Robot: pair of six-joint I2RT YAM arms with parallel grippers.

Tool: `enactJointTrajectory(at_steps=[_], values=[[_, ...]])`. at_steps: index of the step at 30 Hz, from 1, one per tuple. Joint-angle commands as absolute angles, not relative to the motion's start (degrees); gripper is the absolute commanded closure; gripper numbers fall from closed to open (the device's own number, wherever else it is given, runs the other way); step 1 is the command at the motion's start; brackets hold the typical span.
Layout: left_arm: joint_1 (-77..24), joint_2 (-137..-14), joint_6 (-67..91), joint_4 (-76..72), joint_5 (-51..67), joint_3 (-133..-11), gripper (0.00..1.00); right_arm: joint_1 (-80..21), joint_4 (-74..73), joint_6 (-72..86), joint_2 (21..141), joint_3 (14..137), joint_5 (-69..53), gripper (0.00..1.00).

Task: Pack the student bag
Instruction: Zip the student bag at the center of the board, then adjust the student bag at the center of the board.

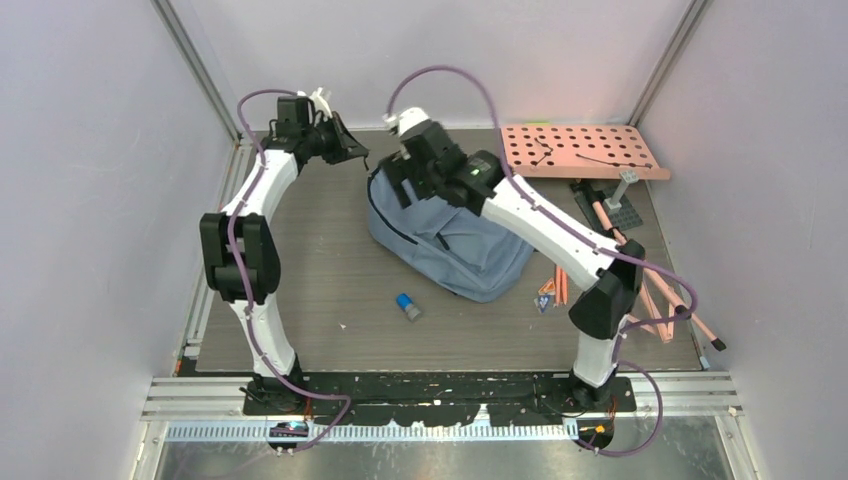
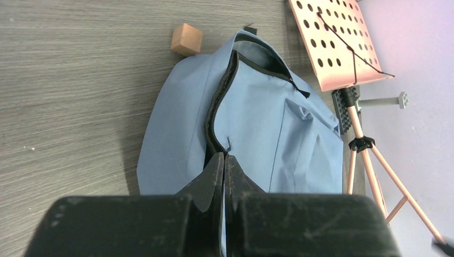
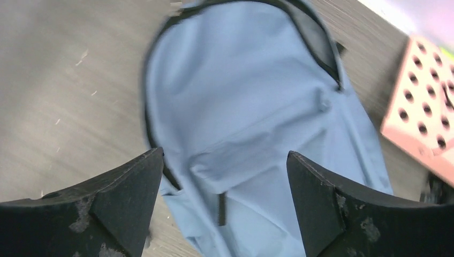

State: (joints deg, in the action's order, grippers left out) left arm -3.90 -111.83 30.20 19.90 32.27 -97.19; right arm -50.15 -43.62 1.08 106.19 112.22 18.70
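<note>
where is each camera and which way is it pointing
Top external: above and behind the bases, looking down at the table, both arms and the student bag.
Left wrist: on the left arm, facing along the bag's zipper; left gripper shut, in the foreground.
Right wrist: above the bag, looking down; right gripper open.
Shared: all three show the bag, the pink perforated stand too.

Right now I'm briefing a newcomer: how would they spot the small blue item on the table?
Find the grey-blue bag on the table. Nearer the arm bases, apart from it, lies a small blue item with a pale end. Unlike the orange sticks to the right, it is stubby and alone.
</note>
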Motion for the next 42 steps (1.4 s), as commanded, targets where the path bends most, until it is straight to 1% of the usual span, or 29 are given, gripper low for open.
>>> enactJointTrajectory(at_steps=[1,4,6,7,11,16,21,25,29,31,33,35,36,37,38,39,40,41,42], values=[[-3.96,-106.97,28.04,16.11,34.15,-97.46,1.00,-39.36,-45.29,17.60,99.49,106.78,24.90,0.09],[-3.96,-106.66,28.04,16.32,34.24,-97.39,1.00,-31.93,-45.62,28.88,95.59,99.85,20.59,0.09],[-3.98,-106.21,27.75,16.78,34.12,-97.10,1.00,-27.21,-44.77,33.56,92.82,94.15,17.66,0.09],[-4.00,-105.87,27.53,16.96,34.01,-96.85,1.00,-24.47,-44.40,34.80,91.23,90.86,16.87,0.09],[-3.73,-103.98,26.63,18.05,33.36,-95.40,1.00,-19.27,-43.32,39.60,88.84,83.47,12.72,0.10],[-2.91,-100.50,25.97,18.67,32.43,-92.20,1.00,-17.35,-43.14,41.86,89.38,78.52,10.03,0.11],[-1.97,-98.23,25.32,19.99,32.10,-91.62,1.00,-17.23,-47.56,41.91,91.57,76.76,12.32,0.13],[-1.44,-96.76,24.91,20.50,31.99,-90.61,1.00,-17.23,-49.70,40.84,92.30,75.45,13.63,0.14],[-1.23,-95.60,24.48,20.72,31.97,-89.30,1.00,-17.23,-50.13,39.79,93.59,74.22,12.97,0.14],[-0.99,-95.22,24.27,20.89,31.99,-88.84,1.00,-17.23,-50.14,39.59,94.47,73.79,12.10,0.16],[-0.73,-94.91,24.02,21.13,31.99,-88.41,1.00,-17.23,-48.99,39.22,94.93,73.14,10.88,0.20],[-0.40,-94.55,23.84,21.24,31.94,-88.04,1.00,-17.23,-46.42,38.25,95.10,72.01,8.56,0.27],[-0.29,-94.29,23.76,21.34,32.01,-87.92,1.00,-17.23,-44.23,37.25,95.19,71.51,6.60,0.38],[-0.27,-94.04,23.59,21.40,32.19,-87.77,1.00,-17.23,-43.12,36.77,95.52,71.39,5.58,0.42],[-0.26,-93.64,23.35,21.51,32.20,-87.61,1.00,-17.18,-41.37,35.93,95.75,71.51,3.77,0.52],[-0.26,-92.97,23.06,21.79,32.13,-87.44,1.00,-17.22,-40.59,35.55,96.53,72.33,2.94,0.58],[-0.26,-92.46,22.70,22.10,32.03,-87.19,1.00,-17.22,-39.53,34.81,97.13,72.82,1.59,0.69],[-0.26,-91.80,22.23,22.63,31.73,-86.86,1.00,-17.29,-39.10,34.55,98.42,74.17,1.24,0.75],[-0.26,-91.09,21.57,23.43,31.36,-86.57,1.00,-17.30,-38.25,34.08,99.18,75.01,-0.26,0.84]])
